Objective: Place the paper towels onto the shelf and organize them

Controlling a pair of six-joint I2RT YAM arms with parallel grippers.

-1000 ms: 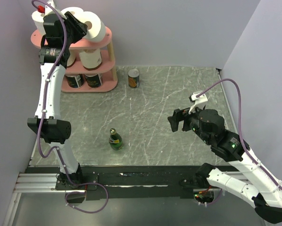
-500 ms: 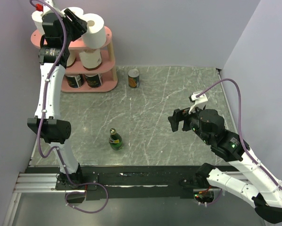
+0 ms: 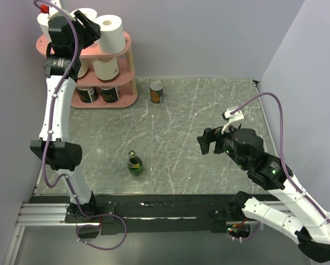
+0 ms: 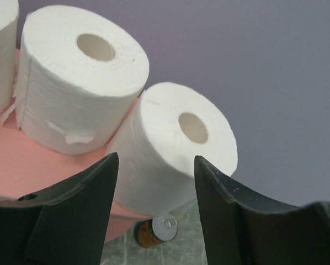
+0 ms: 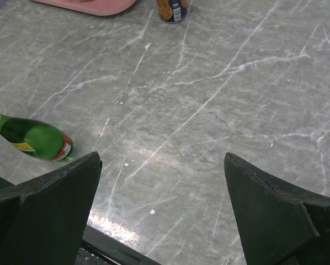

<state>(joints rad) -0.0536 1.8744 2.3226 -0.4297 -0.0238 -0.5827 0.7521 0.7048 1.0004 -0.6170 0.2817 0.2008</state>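
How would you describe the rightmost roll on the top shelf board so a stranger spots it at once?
Find the pink shelf in the far left corner of the table and look at its top board. The paper towel stands upright at that board's right end, plain white, with no roll on its right.

From above, the left arm (image 3: 57, 83) covers the left side of the shelf (image 3: 126, 41), so we cannot count the rolls (image 3: 43, 23) behind it. The print on the dark wrappers (image 3: 110, 95) and the label on the can (image 3: 156, 91) are too small for us to read. At the left wrist, the left edge cuts off a third roll (image 4: 0, 55), and the can shows only in part under the board. At the right wrist, the bottle (image 5: 35, 142) is blurred, and the top edge clips the can and shelf.
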